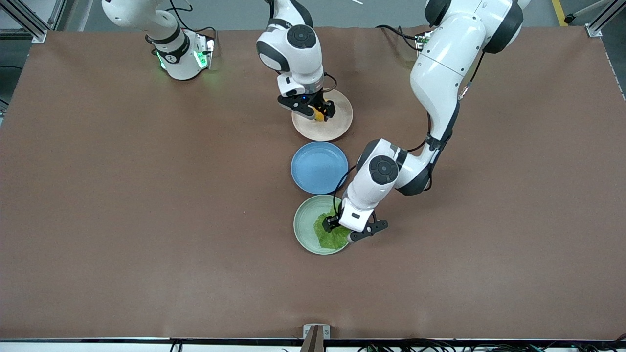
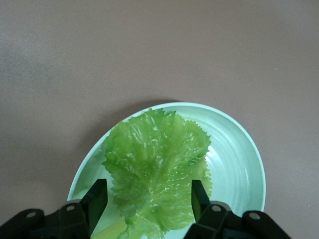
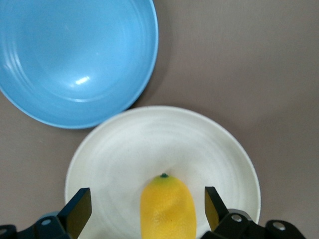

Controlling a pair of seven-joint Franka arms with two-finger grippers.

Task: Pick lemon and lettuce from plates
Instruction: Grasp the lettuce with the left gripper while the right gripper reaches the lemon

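The lemon [image 1: 319,115] lies on the beige-pink plate [image 1: 337,128]. My right gripper [image 1: 318,111] is open low over it, one finger on each side with gaps to both; in the right wrist view the lemon [image 3: 167,207] sits between the fingers [image 3: 79,210] on the plate [image 3: 124,149]. The lettuce [image 1: 326,233] lies flat on the mint green plate [image 1: 304,226]. My left gripper [image 1: 341,230] is open just above the leaf; in the left wrist view the lettuce [image 2: 157,167] lies between the spread fingers [image 2: 97,199] on the plate [image 2: 239,159].
An empty blue plate [image 1: 319,167] sits between the two task plates, close to both; it also shows in the right wrist view [image 3: 75,55]. The brown table [image 1: 146,195] spreads wide toward both ends.
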